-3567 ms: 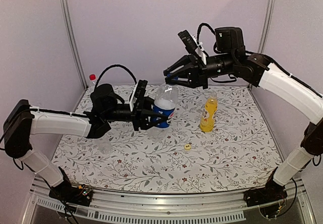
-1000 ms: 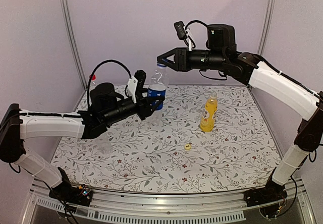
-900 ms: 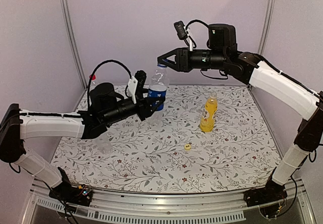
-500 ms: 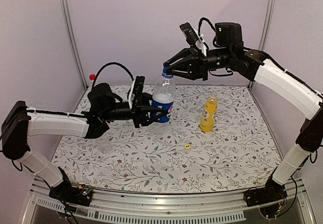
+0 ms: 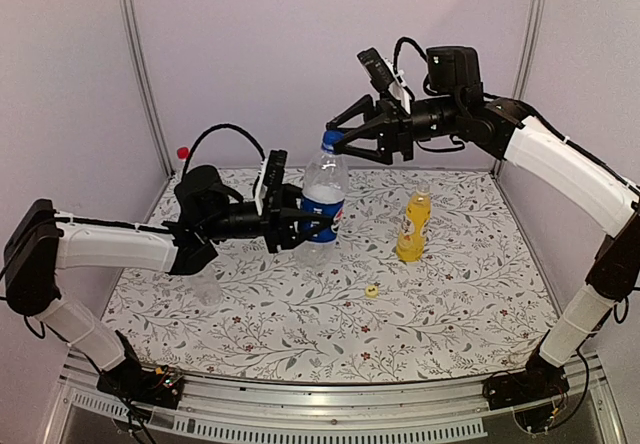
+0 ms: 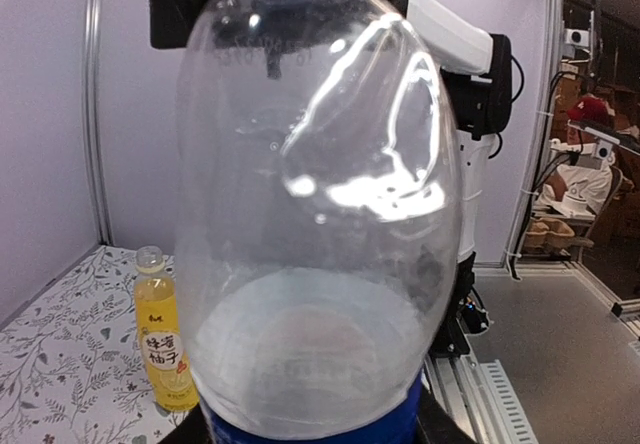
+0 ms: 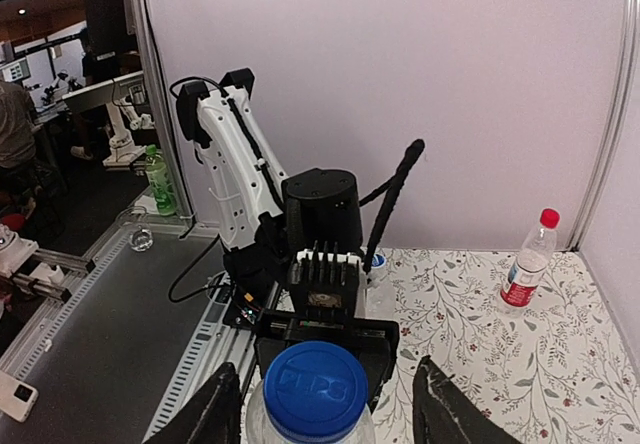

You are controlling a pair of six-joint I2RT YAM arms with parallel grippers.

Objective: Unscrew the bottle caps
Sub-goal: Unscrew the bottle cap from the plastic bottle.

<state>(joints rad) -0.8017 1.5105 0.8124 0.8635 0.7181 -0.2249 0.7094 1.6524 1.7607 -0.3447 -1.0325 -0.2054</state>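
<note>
My left gripper (image 5: 303, 226) is shut on the clear bottle with the blue label (image 5: 323, 202) and holds it upright above the table. This bottle fills the left wrist view (image 6: 315, 214), and the gripper (image 6: 310, 436) grips it at the label. Its blue cap (image 5: 332, 141) is on. My right gripper (image 5: 338, 140) is open, one finger on each side of the cap, apart from it. In the right wrist view the cap (image 7: 318, 388) sits between the spread fingers (image 7: 212, 414). The yellow bottle (image 5: 413, 226) stands uncapped. The red-white label bottle (image 7: 528, 261) stands at the back left.
A small yellow cap (image 5: 371, 290) lies on the floral table cover (image 5: 450, 304) in front of the yellow bottle. A plain clear bottle (image 5: 207, 286) stands under my left forearm. Metal frame posts (image 5: 137, 64) stand at the back corners.
My left arm brought the blue-label bottle nearer and to the right. My right gripper followed it, turned and opened off the cap, and now stands spread on either side of it.
</note>
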